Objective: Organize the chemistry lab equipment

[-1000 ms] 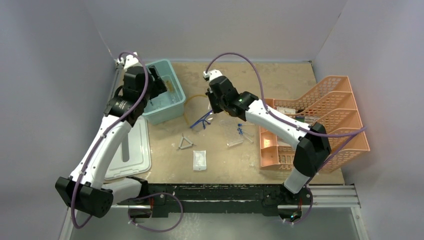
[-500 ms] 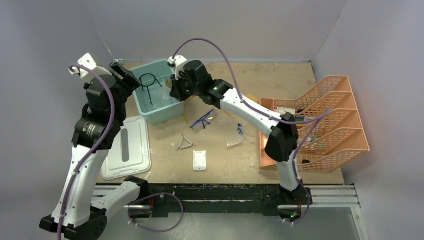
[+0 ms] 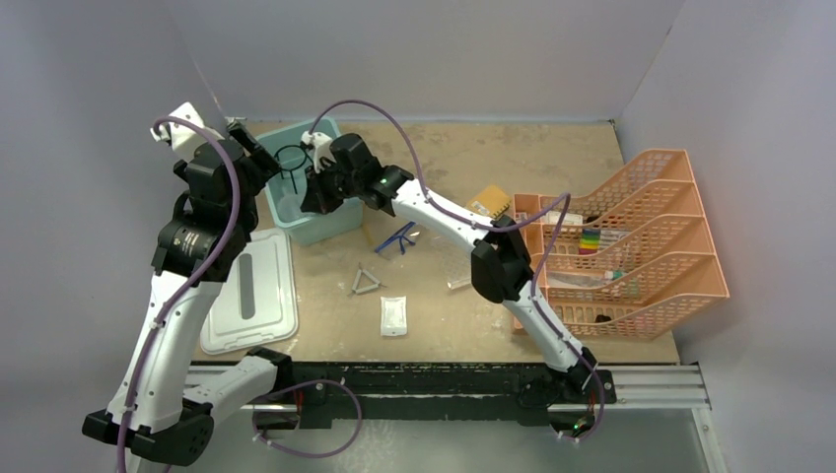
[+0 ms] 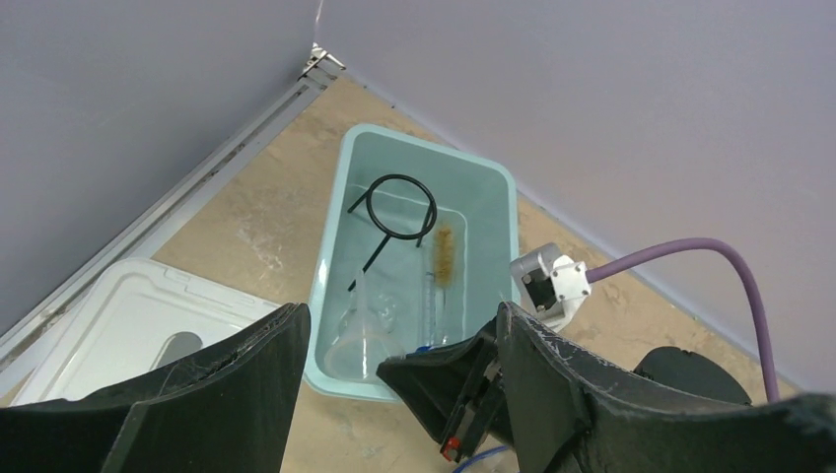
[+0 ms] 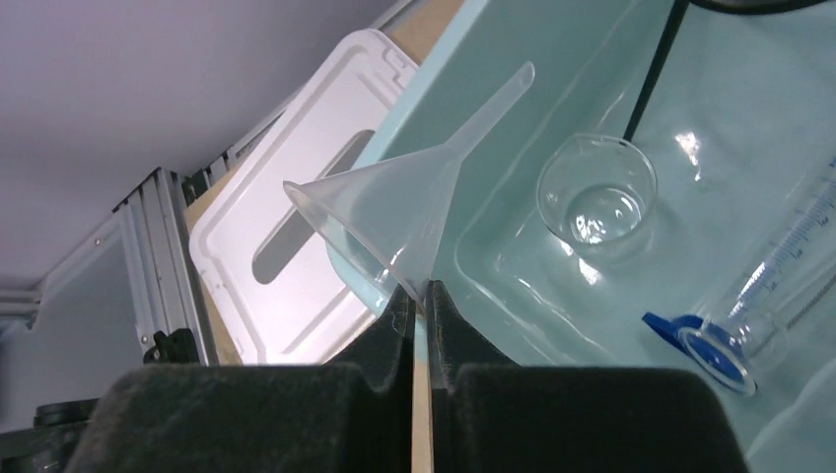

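the right arm is reaching slantwise across the tabletop to the teal tub at the far left, and its elbow is hiding part of the clear rack. the blue-framed clear goggles are lying just beside the forearm, with the wire triangle and the white packet lying nearer the bases, all apart from one another. the white lid is lying flat on the near side of the tub, and the orange tiered mesh tray is standing at the right edge, its contents too small to name. the right jaws are pressing together on the thin rim of a clear funnel, which is hanging tilted over the tub's wall, its stem pointing in over the tub. inside the tub the black wire ring tripod is lying toward the far end, a brown brush is lying beside it, and the small beaker is standing upright near a measuring cylinder with a blue base lying on its side. the left jaws are standing spread wide above the tub and the lid, gripping nothing.
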